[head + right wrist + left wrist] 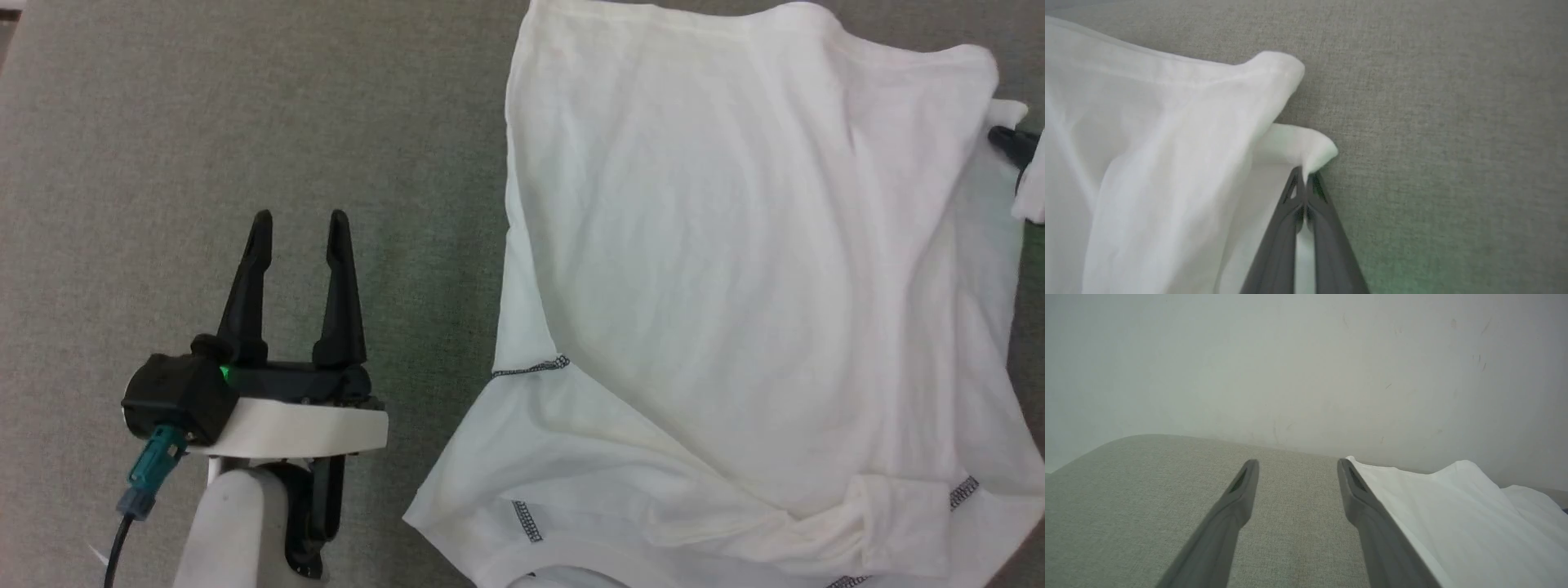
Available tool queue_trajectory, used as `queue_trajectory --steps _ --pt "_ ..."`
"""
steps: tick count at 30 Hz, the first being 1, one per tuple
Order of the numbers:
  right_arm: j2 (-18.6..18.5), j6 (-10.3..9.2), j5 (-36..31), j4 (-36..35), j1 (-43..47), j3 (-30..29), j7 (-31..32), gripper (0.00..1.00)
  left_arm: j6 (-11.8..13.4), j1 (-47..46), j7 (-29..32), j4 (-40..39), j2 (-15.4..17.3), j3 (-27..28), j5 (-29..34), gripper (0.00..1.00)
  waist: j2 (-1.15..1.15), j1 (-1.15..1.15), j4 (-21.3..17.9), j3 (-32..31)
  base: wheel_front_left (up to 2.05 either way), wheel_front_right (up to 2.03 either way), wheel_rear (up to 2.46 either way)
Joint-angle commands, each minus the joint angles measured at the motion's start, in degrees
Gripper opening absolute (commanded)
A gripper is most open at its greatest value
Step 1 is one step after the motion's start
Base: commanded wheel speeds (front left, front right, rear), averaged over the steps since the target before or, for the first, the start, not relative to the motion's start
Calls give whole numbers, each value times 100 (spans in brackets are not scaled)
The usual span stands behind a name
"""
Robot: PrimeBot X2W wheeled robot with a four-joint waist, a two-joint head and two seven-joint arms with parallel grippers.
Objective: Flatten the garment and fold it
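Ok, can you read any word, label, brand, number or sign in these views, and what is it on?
None can be read.
The garment: plain white cloth with grey stitching, no lettering or tag facing the cameras.
The left gripper and the right gripper: plain dark fingers, no markings.

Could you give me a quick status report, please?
Left gripper open, clear of the garment. Right gripper shut on its edge. Garment rumpled, not flat. No obstruction seen.
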Motion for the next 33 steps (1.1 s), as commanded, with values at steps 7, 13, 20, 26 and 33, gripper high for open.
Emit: queue_trajectory --steps 7,13,20,26,33 --pt "-527 -10 221 -214 765 -577 -1060 0 -15 261 -27 95 -36 204 80 100 0 -1 -477 -619 0 0 0" --pt "-1072 -10 489 -457 1596 -1420 -1628 0 -49 463 -27 182 -38 353 140 100 0 -1 -814 -962 0 0 0" --pt "-1321 -10 753 -571 2719 -2419 -2045 0 -93 659 -27 266 -25 487 199 100 0 -1 -1025 -1262 0 0 0" --pt "-1075 -10 960 -1228 3371 -2746 -2086 0 -122 835 -27 381 2 543 215 100 0 -1 -1071 -1551 0 0 0" --pt "-329 -10 494 -3245 4135 -2568 -1795 0 -90 1084 0 485 59 578 203 100 0 -1 -1058 -1940 0 0 0"
